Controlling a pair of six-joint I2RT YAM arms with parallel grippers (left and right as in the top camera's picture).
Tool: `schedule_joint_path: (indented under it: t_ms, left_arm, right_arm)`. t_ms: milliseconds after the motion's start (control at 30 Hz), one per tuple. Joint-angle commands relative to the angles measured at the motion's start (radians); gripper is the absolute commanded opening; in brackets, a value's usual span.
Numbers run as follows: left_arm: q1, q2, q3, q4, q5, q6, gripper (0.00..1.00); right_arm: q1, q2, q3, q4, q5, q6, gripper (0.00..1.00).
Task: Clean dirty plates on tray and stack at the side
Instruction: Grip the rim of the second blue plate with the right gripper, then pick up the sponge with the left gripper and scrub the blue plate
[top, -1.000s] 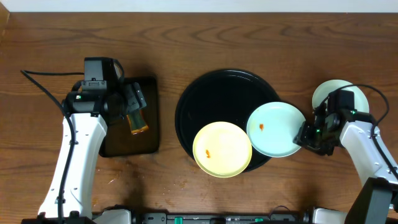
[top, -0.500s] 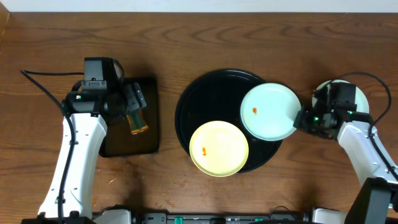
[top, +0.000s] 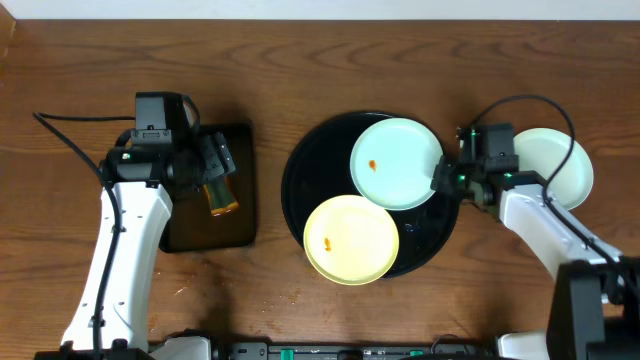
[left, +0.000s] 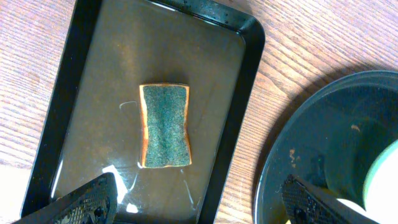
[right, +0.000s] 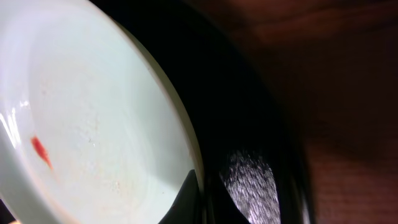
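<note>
right gripper (top: 443, 178) is clamped on the rim of the stained blue plate (top: 395, 163), which sits over the tray's (top: 305, 165) right-rear part, its edge just beside the yellow plate (top: 350, 240); can't tell if it's lifted or resting. Risk: the edge pinch looks shallow, so the plate could pivot or slip out, or bump the yellow one, which overhangs the tray's front rim. left gripper (left: 198, 202) is wide open and empty above the sponge (left: 165, 126); scrubbing a plate held by one edge may twist it loose.
</note>
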Motion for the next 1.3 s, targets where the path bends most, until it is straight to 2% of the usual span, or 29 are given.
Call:
schedule_joint_path:
  t_ms: [0,433,533,567,633,667,733,833,967,1033,1267]
  left_arm:
    - [0.005,-0.001,0.008,-0.004,0.002,0.006,0.85]
    - [0.004,-0.001,0.008,0.041,0.003,-0.021,0.85]
    - [0.004,-0.001,0.008,0.012,0.091,-0.020,0.85]
    - [0.000,0.004,0.006,0.012,0.112,-0.015,0.81]
    - [-0.013,0.015,0.002,-0.003,0.106,-0.002,0.51]
    - [-0.018,0.024,-0.003,-0.014,0.084,-0.005,0.47]
    - [-0.028,0.046,-0.019,-0.034,0.017,-0.026,0.51]
    - [-0.031,0.103,-0.077,-0.030,-0.161,-0.145,0.59]
    - [-0.031,0.212,-0.132,0.089,-0.178,-0.155,0.59]
    - [-0.031,0.261,-0.132,0.126,-0.179,-0.145,0.58]
    - [-0.031,0.436,-0.132,0.240,-0.179,-0.106,0.41]
  right_arm:
    - [0.009,0.051,0.002,0.004,0.027,0.023,0.01]
    - [0.017,0.100,0.008,0.035,0.024,-0.003,0.01]
    - [0.017,0.100,0.008,0.060,0.024,-0.011,0.01]
    - [0.017,0.100,0.008,0.065,0.024,-0.011,0.01]
    - [0.017,0.100,0.008,0.068,0.024,-0.011,0.01]
    - [0.017,0.100,0.008,0.068,0.024,-0.011,0.01]
    - [0.017,0.100,0.008,0.068,0.024,-0.010,0.01]
    - [0.017,0.100,0.008,0.062,0.024,-0.011,0.01]
    - [0.017,0.100,0.008,0.063,0.024,-0.010,0.01]
    - [0.017,0.100,0.008,0.064,0.024,-0.010,0.01]
    - [0.017,0.100,0.008,0.063,0.023,-0.010,0.01]
